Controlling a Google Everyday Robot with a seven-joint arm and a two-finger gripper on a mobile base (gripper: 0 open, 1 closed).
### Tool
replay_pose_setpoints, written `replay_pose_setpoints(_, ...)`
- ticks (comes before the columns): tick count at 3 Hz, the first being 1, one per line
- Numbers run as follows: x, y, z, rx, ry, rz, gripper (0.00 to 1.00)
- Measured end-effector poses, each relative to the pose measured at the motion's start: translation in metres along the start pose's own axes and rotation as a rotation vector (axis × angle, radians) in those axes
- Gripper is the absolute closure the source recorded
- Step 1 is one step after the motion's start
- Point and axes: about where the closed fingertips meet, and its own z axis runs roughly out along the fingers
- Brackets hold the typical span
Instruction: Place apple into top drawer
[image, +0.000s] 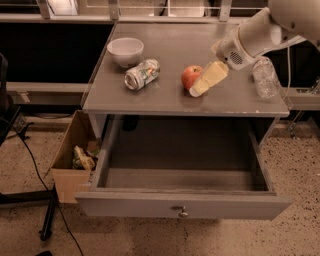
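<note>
The red-orange apple (190, 76) sits on the grey tabletop (165, 97), right of centre. My gripper (200, 86), with pale yellow fingers (210, 78), reaches down from the upper right and is still above and just right of the apple, partly covering it. The top drawer (182, 205) is pulled wide open below the tabletop, its inside bare, with a small round metal knob (183, 213) at the centre of its front panel.
A crushed silver can (142, 74) lies left of the apple, and a white bowl (125, 51) stands behind it. A clear plastic bottle (264, 77) stands at the table's right edge. A brown cardboard box (74, 160) with trash sits on the floor to the drawer's left.
</note>
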Motion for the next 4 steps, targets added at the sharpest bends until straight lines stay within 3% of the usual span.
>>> replay_pose_setpoints(1,-0.004,-0.004,0.010,0.025,-0.022,-0.014,0.00)
replay_pose_setpoints(4,0.013,-0.021,0.053,0.040,0.045,-0.003,0.00)
